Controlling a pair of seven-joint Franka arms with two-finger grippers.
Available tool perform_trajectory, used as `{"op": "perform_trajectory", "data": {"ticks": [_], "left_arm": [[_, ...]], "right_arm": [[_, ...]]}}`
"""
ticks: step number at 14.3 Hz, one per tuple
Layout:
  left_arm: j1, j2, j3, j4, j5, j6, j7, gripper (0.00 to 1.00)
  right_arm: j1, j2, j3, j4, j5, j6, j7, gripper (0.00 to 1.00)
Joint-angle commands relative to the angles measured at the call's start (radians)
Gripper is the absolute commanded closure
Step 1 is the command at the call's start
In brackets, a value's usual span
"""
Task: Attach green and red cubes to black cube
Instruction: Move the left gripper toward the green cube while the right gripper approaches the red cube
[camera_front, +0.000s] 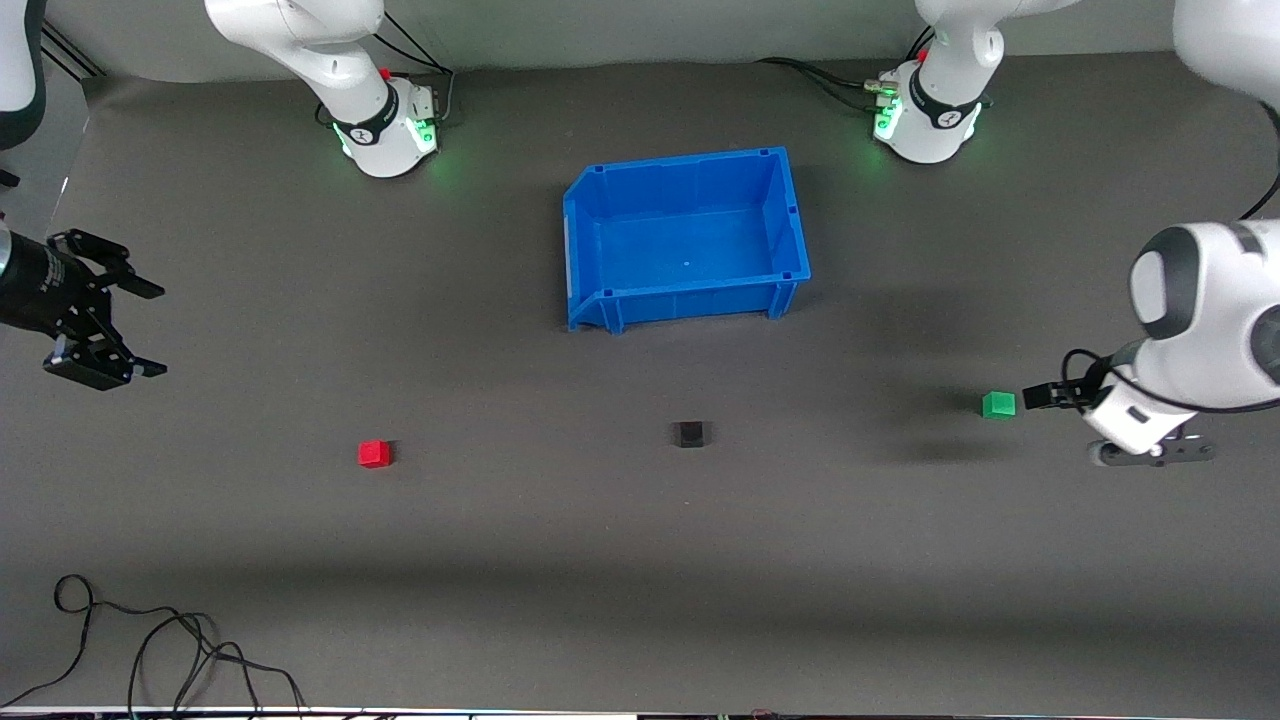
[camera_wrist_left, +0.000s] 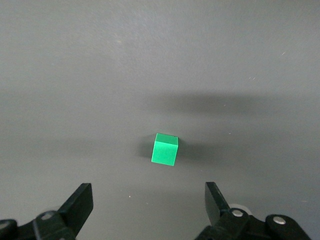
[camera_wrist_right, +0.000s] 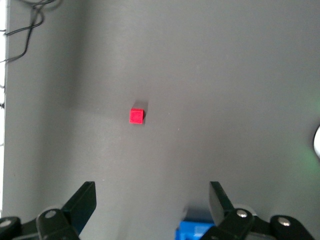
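Note:
The green cube (camera_front: 998, 404) lies on the grey mat toward the left arm's end. My left gripper (camera_front: 1150, 450) hovers just beside it, open and empty. In the left wrist view the green cube (camera_wrist_left: 164, 149) sits a little ahead of the open left gripper (camera_wrist_left: 148, 192), not between the fingers. The black cube (camera_front: 689, 434) lies mid-table, nearer the front camera than the blue bin. The red cube (camera_front: 375, 453) lies toward the right arm's end. My right gripper (camera_front: 148, 330) is open, up in the air at that end. In the right wrist view the red cube (camera_wrist_right: 136, 115) is far from the right gripper (camera_wrist_right: 152, 192).
An empty blue bin (camera_front: 690, 300) stands mid-table near the arm bases; its corner shows in the right wrist view (camera_wrist_right: 197, 231). A loose black cable (camera_front: 150, 650) lies at the table edge nearest the front camera, toward the right arm's end.

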Motion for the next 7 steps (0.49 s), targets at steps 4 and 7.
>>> {"op": "perform_trajectory", "data": {"ticks": [4, 7], "left_arm": [[-0.009, 0.044, 0.004, -0.061, 0.032, 0.066, 0.114, 0.02], [-0.002, 0.054, 0.004, -0.127, 0.032, 0.169, 0.119, 0.07]], "right_arm": [[-0.021, 0.119, -0.002, 0.010, 0.095, 0.048, 0.064, 0.00], [-0.020, 0.128, -0.002, -0.107, 0.141, 0.207, 0.046, 0.00]]}}
